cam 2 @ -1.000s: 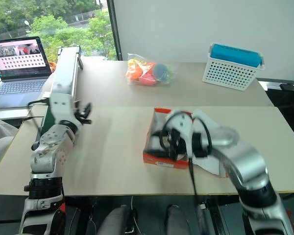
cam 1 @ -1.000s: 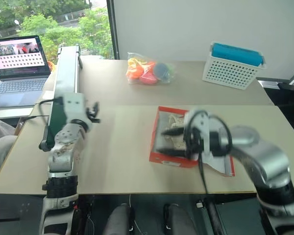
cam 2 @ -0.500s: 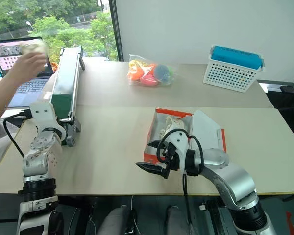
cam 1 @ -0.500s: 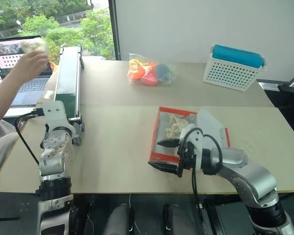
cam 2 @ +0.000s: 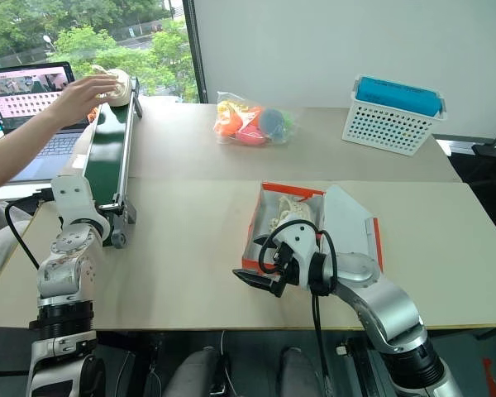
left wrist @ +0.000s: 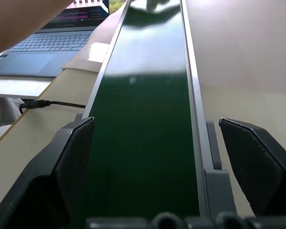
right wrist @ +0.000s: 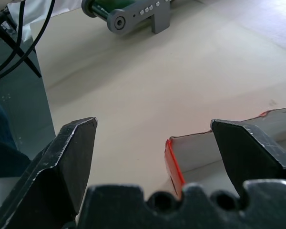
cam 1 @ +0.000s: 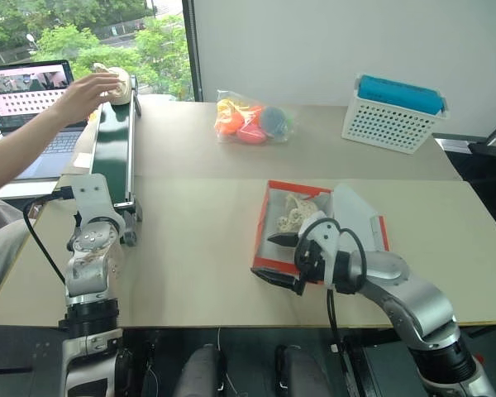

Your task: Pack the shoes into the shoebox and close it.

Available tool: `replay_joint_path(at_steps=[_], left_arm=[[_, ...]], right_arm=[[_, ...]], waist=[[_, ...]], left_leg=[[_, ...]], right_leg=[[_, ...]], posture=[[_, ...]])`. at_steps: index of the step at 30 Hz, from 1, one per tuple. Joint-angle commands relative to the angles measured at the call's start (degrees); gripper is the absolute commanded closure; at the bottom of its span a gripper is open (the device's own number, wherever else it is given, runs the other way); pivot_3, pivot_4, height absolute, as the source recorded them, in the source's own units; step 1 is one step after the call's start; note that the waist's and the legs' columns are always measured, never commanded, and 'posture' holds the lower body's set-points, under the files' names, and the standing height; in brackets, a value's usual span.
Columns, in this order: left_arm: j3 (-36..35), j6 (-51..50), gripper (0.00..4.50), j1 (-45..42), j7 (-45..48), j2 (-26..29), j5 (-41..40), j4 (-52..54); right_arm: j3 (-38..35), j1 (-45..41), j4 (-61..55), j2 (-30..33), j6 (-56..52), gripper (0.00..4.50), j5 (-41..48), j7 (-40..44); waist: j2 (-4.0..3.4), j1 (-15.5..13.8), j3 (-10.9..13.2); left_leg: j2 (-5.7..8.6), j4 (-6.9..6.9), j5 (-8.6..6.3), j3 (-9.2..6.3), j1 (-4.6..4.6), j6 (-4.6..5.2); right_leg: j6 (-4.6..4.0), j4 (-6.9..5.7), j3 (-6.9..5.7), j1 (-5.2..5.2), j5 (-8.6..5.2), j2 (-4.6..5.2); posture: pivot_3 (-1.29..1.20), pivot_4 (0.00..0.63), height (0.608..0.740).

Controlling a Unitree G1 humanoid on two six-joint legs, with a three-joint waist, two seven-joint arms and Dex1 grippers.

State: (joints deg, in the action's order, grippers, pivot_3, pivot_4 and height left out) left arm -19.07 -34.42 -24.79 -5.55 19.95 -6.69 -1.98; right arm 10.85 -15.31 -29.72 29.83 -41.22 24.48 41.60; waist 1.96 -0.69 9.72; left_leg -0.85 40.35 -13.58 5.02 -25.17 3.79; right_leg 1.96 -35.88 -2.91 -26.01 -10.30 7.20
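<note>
On the table (cam 1: 190, 248) the conveyor (cam 1: 116, 141) carries one shoe (cam 1: 116, 83) under a person's hand (cam 1: 91, 85). The open shoebox (cam 1: 269, 227) holds the other shoe (cam 1: 293, 213). Left gripper (left wrist: 152, 157) and right gripper (cam 1: 283, 258) both gape empty.

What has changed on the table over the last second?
A person's hand reached in and set a cream shoe on the conveyor belt's far end. The right gripper came down a little at the shoebox's near corner. Toy bag and basket stayed.
</note>
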Motion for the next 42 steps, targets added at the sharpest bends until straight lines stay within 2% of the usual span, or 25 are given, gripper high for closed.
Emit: replay_joint_path(at_steps=[1,7,42], left_arm=[[-0.5,-0.4,0.02,-0.8,-0.2,0.4,0.3,0.8],[-0.4,-0.5,0.02,-0.8,-0.1,0.6,0.4,0.5],[-0.6,-0.6,0.02,-1.5,1.0,0.9,-0.1,-1.1]], right_arm=[[1.4,-0.8,0.1,-0.5,2.0,0.00,-2.1,-1.3],[3.3,0.5,2.0,-1.1,4.6,0.00,-5.4,-2.5],[1.8,-0.1,3.1,-2.8,4.1,0.00,-4.7,-4.5]], waist=[[0.00,0.0,0.0],[0.01,0.0,0.0],[0.02,0.0,0.0]], left_leg=[[0.00,0.00,0.00,0.00,0.00,0.00],[0.01,0.00,0.01,0.01,0.00,-0.01],[0.02,0.02,0.01,0.01,0.00,-0.01]], right_leg=[[0.00,0.00,0.00,0.00,0.00,0.00],[0.00,0.00,0.00,0.00,0.00,0.00],[0.00,-0.02,-0.01,0.00,0.00,0.00]], posture=[[0.00,0.150,0.708],[0.00,0.150,0.708],[0.00,0.150,0.708]])
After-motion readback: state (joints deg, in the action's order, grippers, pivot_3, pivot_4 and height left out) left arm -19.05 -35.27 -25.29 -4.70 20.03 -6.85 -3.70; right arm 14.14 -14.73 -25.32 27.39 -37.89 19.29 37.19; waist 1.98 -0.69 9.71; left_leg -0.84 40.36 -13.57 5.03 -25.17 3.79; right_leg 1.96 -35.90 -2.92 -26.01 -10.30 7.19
